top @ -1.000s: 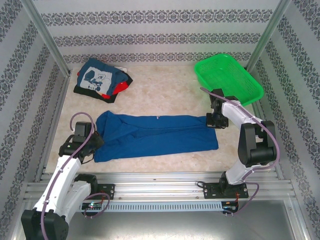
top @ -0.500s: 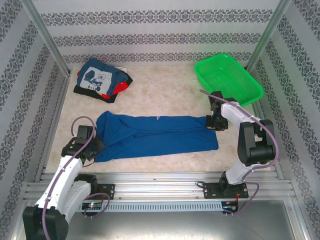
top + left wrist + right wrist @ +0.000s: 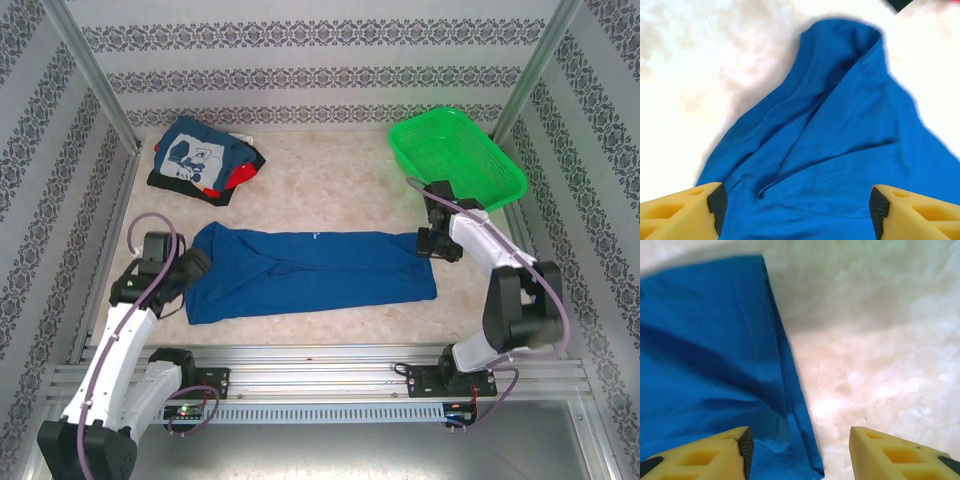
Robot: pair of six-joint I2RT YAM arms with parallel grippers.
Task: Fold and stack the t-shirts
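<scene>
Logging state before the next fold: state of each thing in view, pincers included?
Royal-blue t-shirt: folded into a long strip, lying flat.
Shirt pile: folded, stacked at the far-left corner.
Green mesh basket: empty.
Left pincer: open, over the blue shirt's left end.
Right pincer: open, at its right edge.

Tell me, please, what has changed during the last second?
The left claw turned as its arm swung outward to the left, remaining over the blue shirt's left end; the right claw opened. Both are open, holding nothing. The shirt, folded pile and green basket stayed put.
</scene>
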